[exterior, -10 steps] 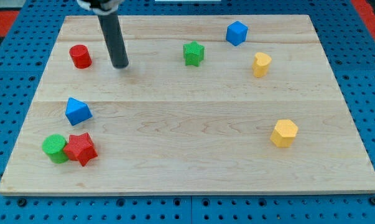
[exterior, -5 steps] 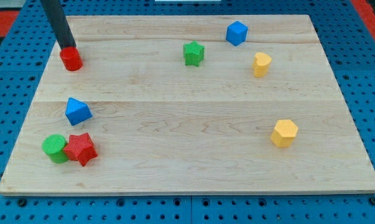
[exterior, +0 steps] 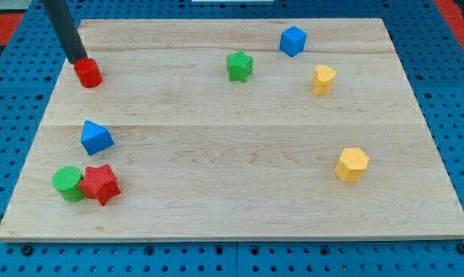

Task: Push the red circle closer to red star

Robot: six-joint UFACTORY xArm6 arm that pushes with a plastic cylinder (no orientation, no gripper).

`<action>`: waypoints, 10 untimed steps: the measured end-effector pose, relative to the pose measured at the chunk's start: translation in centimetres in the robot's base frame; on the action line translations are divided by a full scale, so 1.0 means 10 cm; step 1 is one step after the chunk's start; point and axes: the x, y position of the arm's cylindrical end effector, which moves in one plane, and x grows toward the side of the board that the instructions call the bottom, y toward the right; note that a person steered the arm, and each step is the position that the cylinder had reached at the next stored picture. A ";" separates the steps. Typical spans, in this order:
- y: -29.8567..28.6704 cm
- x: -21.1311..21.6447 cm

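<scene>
Where the wooden board [exterior: 239, 154] nears its left edge toward the view's top, my tip [exterior: 78, 60] sits against the upper-left side of the red circle [exterior: 87, 73], seemingly touching it, though the contact line is too fine to be sure. No pincer is fitted on this rod, so nothing is spread, pressed or pinching. The red circle stands close to the board's left edge, with bare wood below it down to the blue block [exterior: 96, 138], a wedge-like shape lying just to the right of the straight path toward the view's bottom. The red star [exterior: 100, 184] rests near the bottom-left corner, touching the green circle [exterior: 67, 183] on its left; both have only a narrow strip of board between them and the left and bottom edges. From the red circle to the red star the way runs downward along the left side, well apart, with the blue block between them and slightly to the right. A wide open stretch of wood fills the board's middle and bottom. Toward the top middle stands a green star-like block [exterior: 239, 66], and toward the top right a blue cube [exterior: 292, 41] near the top edge and a yellow block [exterior: 323, 79]; a yellow hexagonal block [exterior: 352, 164] sits alone at lower right.
</scene>
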 end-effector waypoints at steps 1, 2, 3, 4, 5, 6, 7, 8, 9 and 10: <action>0.22 0.22; 0.31 0.47; 0.69 0.68; 1.12 0.69; 1.27 1.04; 1.27 1.35; 1.50 1.38; 1.60 1.31; 1.49 1.27; 1.11 1.18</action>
